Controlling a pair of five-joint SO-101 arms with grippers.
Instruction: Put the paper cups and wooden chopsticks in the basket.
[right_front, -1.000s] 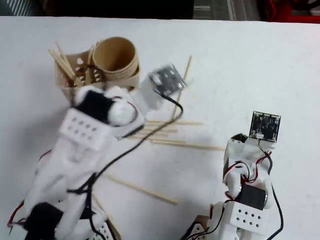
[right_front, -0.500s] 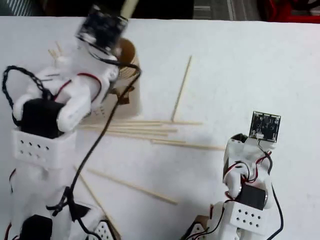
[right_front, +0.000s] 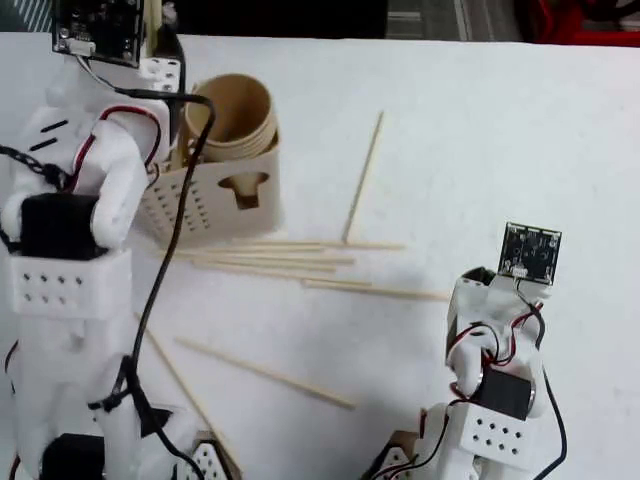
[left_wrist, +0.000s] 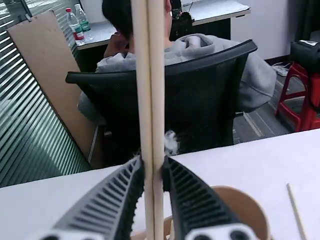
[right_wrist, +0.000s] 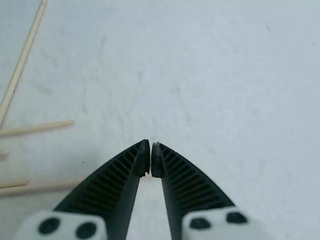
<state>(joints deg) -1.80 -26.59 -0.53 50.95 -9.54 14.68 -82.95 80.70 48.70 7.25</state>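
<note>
Two pale wooden chopsticks (left_wrist: 150, 75) clamped in the left gripper (left_wrist: 152, 164) run past the view's edges above and below it, ends unseen.

No words, numbers or signs can be read. Labels on two clear plastic bottles (left_wrist: 75, 29), upper left of the left wrist view, are too small to read.
</note>
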